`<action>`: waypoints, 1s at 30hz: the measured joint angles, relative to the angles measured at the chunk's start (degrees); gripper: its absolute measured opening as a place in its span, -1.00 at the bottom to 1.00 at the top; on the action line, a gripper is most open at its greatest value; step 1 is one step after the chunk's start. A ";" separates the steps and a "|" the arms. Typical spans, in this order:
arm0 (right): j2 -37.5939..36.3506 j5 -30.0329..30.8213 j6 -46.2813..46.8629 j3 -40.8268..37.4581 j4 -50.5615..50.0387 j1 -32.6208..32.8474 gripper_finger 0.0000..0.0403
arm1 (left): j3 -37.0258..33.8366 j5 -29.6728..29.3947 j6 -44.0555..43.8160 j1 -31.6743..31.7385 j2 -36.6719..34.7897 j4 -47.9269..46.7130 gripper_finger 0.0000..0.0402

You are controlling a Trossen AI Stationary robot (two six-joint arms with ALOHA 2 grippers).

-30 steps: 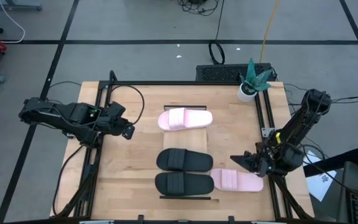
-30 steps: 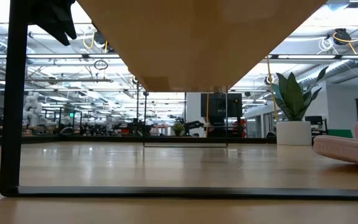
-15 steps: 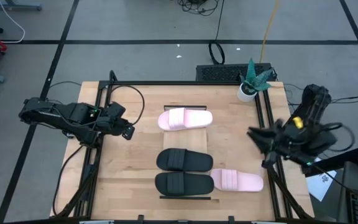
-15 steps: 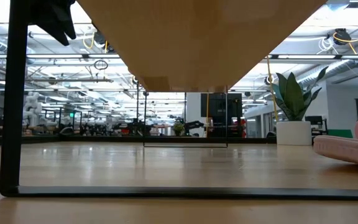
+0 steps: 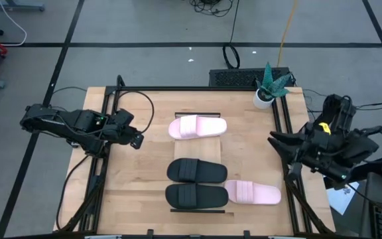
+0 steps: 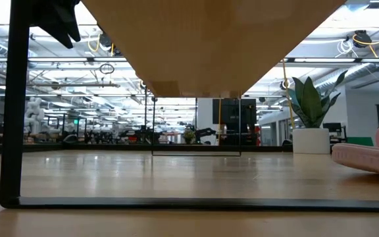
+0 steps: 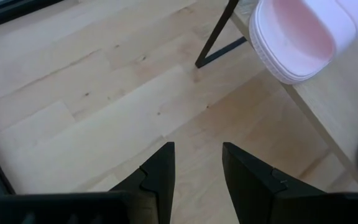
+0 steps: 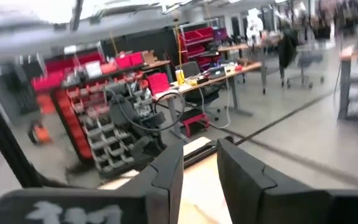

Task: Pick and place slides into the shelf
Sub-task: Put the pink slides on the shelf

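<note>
Wkshop bkgd in right wrist and low; high shows slides (image 5: 197, 182).

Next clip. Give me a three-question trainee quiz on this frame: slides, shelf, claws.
1. Count: how many slides lie on the table?
2. True or false: the right claw holds a pink slide.
3. Which slide lies outside the shelf? A) far pink slide B) upper black slide C) near pink slide

Key
1. Four, two pink and two black, counting the lower black slide.
2. False. It hangs empty over the table's right edge; the left claw waits at the left edge, open.
3. C, beside the shelf's right edge.
</note>
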 joint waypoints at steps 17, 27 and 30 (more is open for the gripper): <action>1.54 -0.09 62.15 -10.99 0.94 4.62 -0.57 | 0.00 -0.53 -0.08 0.04 0.00 0.04 -0.36; 1.50 -0.08 98.84 -30.25 9.38 7.22 -0.57 | 0.00 -0.66 -0.04 0.04 0.00 0.04 -0.36; 1.49 -0.09 104.45 -33.97 13.26 7.64 -0.57 | 0.00 -0.58 -0.04 0.04 0.00 0.04 -0.36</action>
